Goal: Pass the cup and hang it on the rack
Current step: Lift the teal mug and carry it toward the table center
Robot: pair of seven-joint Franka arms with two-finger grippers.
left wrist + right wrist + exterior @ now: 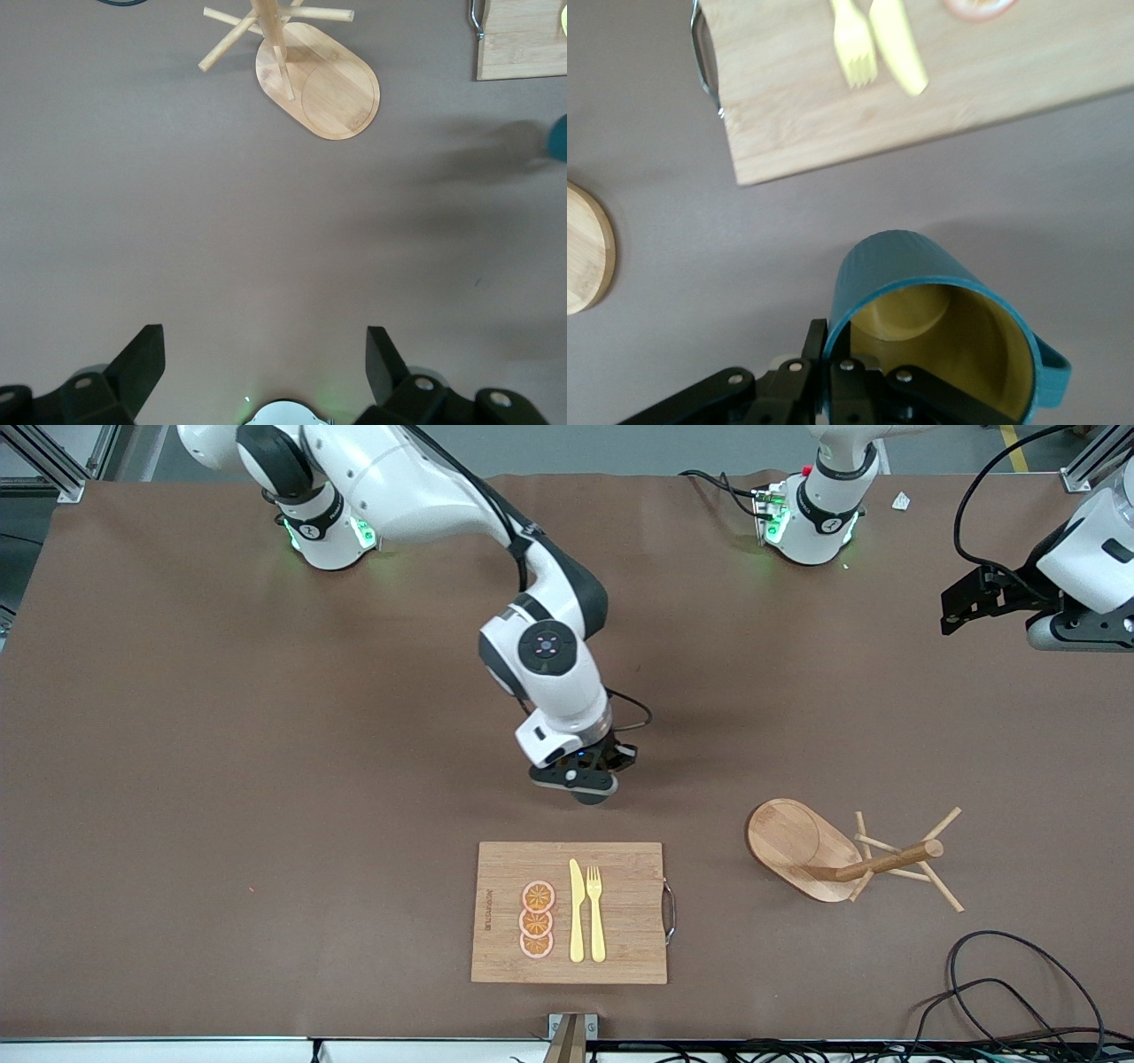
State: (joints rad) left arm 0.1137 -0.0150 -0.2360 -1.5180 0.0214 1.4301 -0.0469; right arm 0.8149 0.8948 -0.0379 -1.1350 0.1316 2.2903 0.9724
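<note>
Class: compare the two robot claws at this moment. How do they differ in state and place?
The right claw is shut on the cup; the left claw is open and empty. The right claw hangs over bare table beside the cutting board; the left claw waits at the left arm's end. Both are dark, two-fingered.

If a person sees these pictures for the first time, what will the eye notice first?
Most striking is the right hand, shut on the rim of the ribbed teal mug with a yellow inside, held over the brown table beside the rectangular wooden cutting board. Next comes the light wooden mug tree with thin pegs, standing toward the left arm's end. The left hand waits open, high over that end.
</note>
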